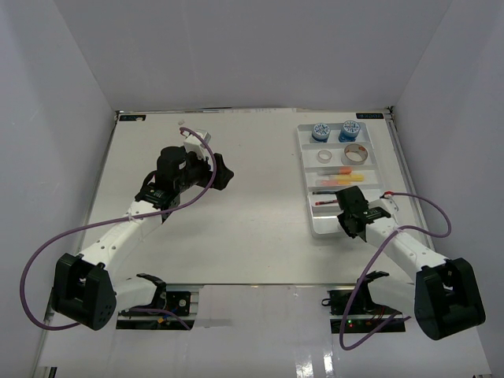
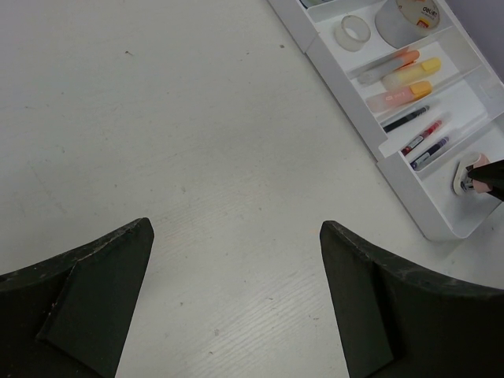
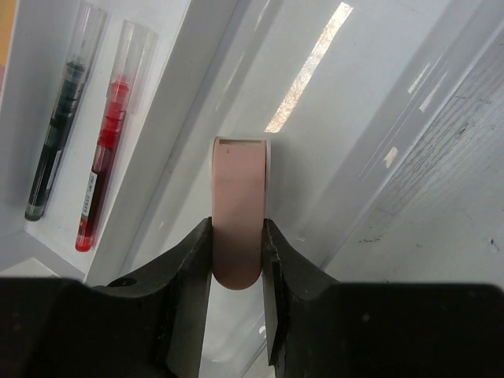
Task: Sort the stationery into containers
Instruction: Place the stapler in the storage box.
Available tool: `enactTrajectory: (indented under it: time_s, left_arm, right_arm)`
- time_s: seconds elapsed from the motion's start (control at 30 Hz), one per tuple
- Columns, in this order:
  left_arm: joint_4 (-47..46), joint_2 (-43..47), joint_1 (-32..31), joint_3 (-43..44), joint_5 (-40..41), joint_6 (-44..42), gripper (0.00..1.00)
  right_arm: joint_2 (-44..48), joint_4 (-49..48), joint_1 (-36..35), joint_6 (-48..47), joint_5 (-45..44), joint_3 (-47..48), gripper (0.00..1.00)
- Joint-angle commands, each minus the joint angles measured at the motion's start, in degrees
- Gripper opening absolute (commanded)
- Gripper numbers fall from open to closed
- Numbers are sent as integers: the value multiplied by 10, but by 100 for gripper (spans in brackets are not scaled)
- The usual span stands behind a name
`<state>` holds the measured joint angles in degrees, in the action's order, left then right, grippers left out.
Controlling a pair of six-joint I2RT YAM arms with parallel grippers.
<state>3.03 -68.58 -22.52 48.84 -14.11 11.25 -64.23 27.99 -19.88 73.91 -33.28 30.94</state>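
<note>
Observed right gripper clamped on pink stapler over tray compartment nearest surface near edge, likely for release there. Noted left gripper wide open, empty, well apart from tray.

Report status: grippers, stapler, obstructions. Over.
Left gripper open, over table. Right gripper shut on pink stapler, in tray's nearest compartment. No obstruction seen.
</note>
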Motion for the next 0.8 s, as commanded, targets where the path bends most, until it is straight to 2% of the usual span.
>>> enactTrajectory:
  time_s: [0.0,0.2,0.4,0.5,0.67,0.77]
  left_arm:
    - [3,5,-2,25,-4,0,98]
    - [5,5,-1,26,0,-2,98]
    - [6,5,-2,26,-1,-2,98]
    - [6,5,-1,26,-2,-2,98]
    - [8,3,-2,27,-2,-3,98]
    - [13,3,-2,29,2,-5,98]
  right_arm:
    - [-3,-8,6,29,-22,11,22]
    - [-18,-16,9,40,-19,24,28]
    - [-27,-17,11,38,-17,39,40]
    - [-20,-18,11,27,-11,43,52]
    - [28,-17,12,-4,-11,43,61]
    - [74,-12,11,-64,-23,51,69]
